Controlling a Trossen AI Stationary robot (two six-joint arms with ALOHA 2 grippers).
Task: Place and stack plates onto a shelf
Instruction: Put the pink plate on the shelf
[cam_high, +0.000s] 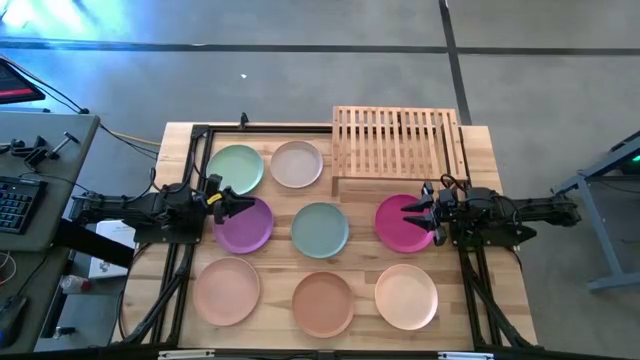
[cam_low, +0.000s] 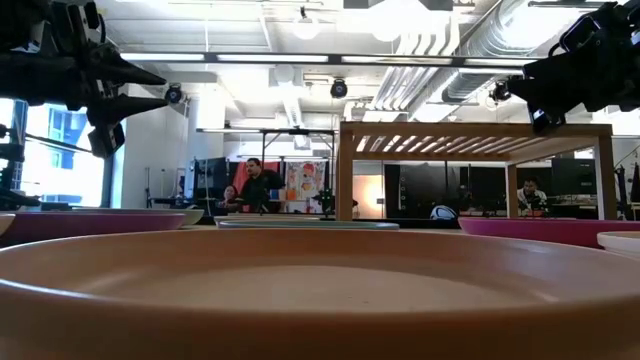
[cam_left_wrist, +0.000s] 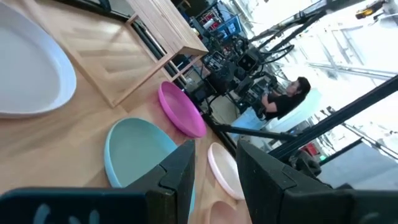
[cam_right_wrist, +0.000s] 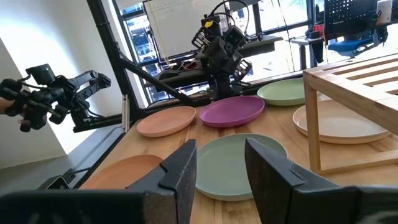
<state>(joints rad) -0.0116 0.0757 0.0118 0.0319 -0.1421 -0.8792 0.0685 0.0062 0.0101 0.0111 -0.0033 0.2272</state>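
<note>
You've got all eight plates flat on the tabletop (cam_high: 480, 290), none on the shelf (cam_high: 395, 140), which stands at twelve o'clock, right of centre. Your left hand (cam_high: 232, 203) hangs at nine o'clock with its fingers parted and empty, over the far edge of the purple plate (cam_high: 245, 226). Your right hand (cam_high: 418, 212) hangs at three o'clock, fingers apart too, holding nothing, above the magenta plate (cam_high: 400, 226). The grey-teal plate (cam_high: 320, 229) sits dead centre between them.
</note>
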